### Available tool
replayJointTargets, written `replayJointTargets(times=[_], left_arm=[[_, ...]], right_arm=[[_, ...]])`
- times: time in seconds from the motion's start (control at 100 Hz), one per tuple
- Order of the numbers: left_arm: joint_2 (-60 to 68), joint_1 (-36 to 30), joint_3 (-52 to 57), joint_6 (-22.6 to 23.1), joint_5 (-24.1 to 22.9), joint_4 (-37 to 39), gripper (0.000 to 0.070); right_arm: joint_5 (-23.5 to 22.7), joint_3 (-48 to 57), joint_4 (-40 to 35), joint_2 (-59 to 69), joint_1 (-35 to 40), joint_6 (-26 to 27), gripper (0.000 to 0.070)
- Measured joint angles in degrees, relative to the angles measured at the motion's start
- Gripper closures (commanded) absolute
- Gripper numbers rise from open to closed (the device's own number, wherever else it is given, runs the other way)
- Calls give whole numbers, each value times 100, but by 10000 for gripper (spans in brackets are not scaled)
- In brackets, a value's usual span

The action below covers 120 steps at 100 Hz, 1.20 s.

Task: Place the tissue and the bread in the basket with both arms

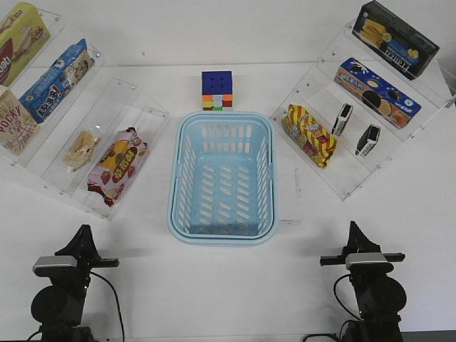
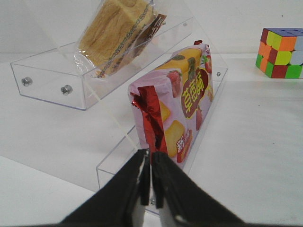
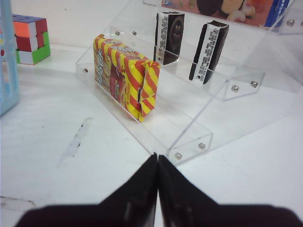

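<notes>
The light blue basket (image 1: 221,178) stands empty in the middle of the table. The bread (image 1: 80,148) in clear wrap lies on the left acrylic shelf; it also shows in the left wrist view (image 2: 116,28). Two black tissue packets stand on edge on the right shelf (image 1: 342,120) (image 1: 368,140), and both show in the right wrist view (image 3: 169,38) (image 3: 208,52). My left gripper (image 1: 84,234) (image 2: 150,156) is shut and empty near the front left, short of the shelf. My right gripper (image 1: 353,229) (image 3: 157,158) is shut and empty near the front right.
A pink snack bag (image 2: 177,106) leans on the lowest left step, in front of the bread. A red-and-yellow bag (image 3: 125,75) sits on the lowest right step. A puzzle cube (image 1: 216,90) stands behind the basket. Boxes fill the upper shelves on both sides.
</notes>
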Motion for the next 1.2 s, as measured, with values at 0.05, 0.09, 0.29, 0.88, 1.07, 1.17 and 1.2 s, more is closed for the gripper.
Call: replayJointTargets(times=[0.05, 0.09, 0.29, 0.88, 1.07, 1.17, 1.2], left_arm=[[0, 0, 0, 0, 0, 0, 699], [0, 0, 0, 0, 0, 0, 699], [0, 0, 0, 0, 0, 0, 699], [0, 0, 0, 0, -2, 0, 699], [0, 0, 0, 0, 0, 0, 699], [0, 0, 0, 0, -2, -2, 699], [0, 0, 0, 0, 0, 0, 699]], right_arm=[[0, 0, 0, 0, 0, 0, 700], [0, 0, 0, 0, 0, 2, 700], [0, 0, 0, 0, 0, 2, 700], [-140, 0, 133, 0, 0, 195, 700], [-302, 17, 553, 0, 2, 1432, 700], [-142, 372, 24, 90, 2, 2245, 700], [-48, 560, -144, 205, 0, 2413, 700]])
